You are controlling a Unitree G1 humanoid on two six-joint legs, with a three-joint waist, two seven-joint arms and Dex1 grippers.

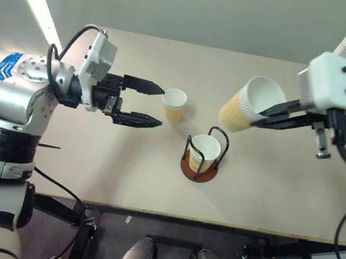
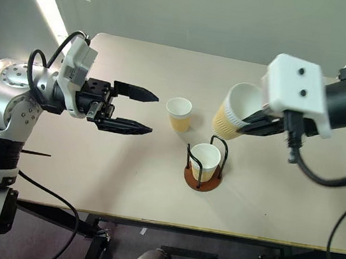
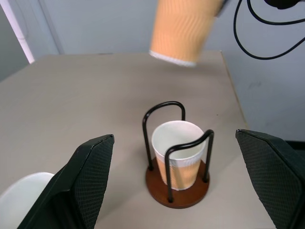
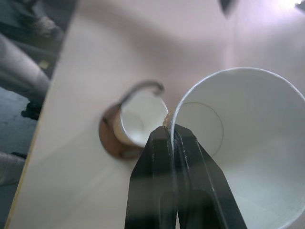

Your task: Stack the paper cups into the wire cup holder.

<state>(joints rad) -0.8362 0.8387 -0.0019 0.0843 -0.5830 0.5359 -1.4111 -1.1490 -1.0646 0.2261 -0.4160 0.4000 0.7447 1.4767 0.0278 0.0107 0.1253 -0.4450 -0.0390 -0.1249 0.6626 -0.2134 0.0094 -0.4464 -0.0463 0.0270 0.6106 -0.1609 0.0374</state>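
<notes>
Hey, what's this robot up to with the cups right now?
It is stacking paper cups. The right gripper is shut on one cup's rim, holding it tilted in the air near the wire cup holder, which already has one cup in it. The left gripper hangs open beside a third cup standing on the table.

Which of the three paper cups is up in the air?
The tilted cup pinched at its rim by the right gripper; the other two stand upright below.

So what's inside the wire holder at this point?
One paper cup stands upright inside the wire holder, mouth up, and it looks empty. Its own wall hides whether a second cup is nested in it.
</notes>
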